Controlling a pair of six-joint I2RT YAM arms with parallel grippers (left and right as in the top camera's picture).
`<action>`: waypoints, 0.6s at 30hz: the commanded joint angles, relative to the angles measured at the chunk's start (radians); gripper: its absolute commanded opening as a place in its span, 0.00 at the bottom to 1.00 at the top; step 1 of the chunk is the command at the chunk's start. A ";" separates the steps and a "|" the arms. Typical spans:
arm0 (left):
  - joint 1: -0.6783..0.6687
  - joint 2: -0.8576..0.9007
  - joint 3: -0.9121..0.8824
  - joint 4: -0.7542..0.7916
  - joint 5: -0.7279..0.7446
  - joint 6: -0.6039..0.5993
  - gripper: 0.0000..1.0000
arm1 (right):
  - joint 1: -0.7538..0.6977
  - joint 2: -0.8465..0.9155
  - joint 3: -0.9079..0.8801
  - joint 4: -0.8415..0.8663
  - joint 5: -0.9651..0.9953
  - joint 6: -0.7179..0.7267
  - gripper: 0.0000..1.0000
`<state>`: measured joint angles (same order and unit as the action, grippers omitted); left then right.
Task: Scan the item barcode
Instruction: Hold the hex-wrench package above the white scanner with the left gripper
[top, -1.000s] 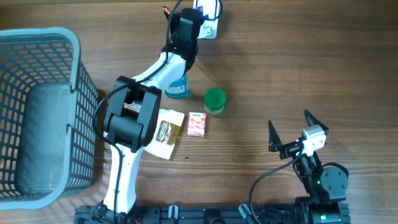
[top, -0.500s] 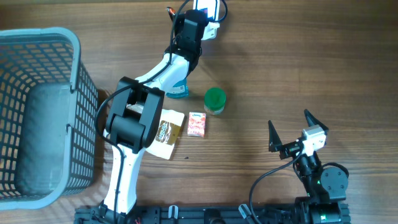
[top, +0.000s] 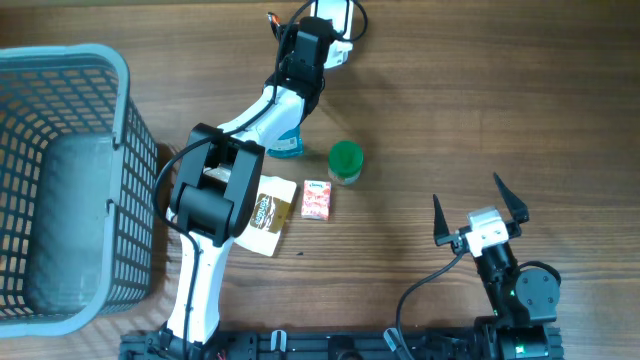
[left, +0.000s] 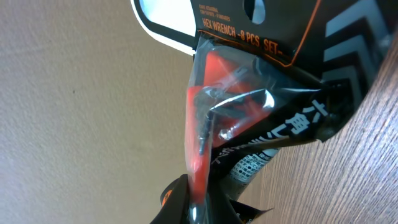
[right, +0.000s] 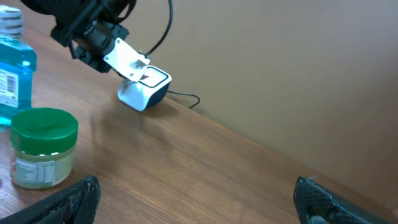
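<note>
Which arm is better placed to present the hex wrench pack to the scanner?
Left. The left gripper is shut on the hex wrench pack, right beside the white scanner on the far side. The right gripper sits open and empty at the near side, well away.

Near the grey basket (top: 60, 53) sit blue bottle (top: 290, 148), green-lidded jar (top: 346, 160), pink carton (top: 316, 200), perhaps a snack packet (top: 270, 215).

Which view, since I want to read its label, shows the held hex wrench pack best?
The left wrist view: the hex wrench pack fills the frame with its label readable, pinched in the left gripper. The right wrist view shows only the left gripper's white bracket by the scanner; overhead, the arm hides most of it.
</note>
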<state>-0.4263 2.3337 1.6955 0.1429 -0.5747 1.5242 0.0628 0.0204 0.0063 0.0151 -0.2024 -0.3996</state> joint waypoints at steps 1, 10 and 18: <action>-0.006 0.009 0.027 0.008 -0.024 0.036 0.04 | 0.002 -0.005 -0.001 0.005 -0.027 -0.020 1.00; 0.010 0.009 0.027 0.115 -0.025 0.103 0.04 | 0.002 -0.004 -0.001 0.006 -0.070 0.034 1.00; 0.025 0.009 0.027 0.116 -0.045 0.169 0.04 | 0.002 -0.004 -0.001 0.013 -0.114 0.037 1.00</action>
<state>-0.4103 2.3344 1.6997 0.2485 -0.5961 1.6566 0.0628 0.0204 0.0063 0.0223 -0.2920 -0.3832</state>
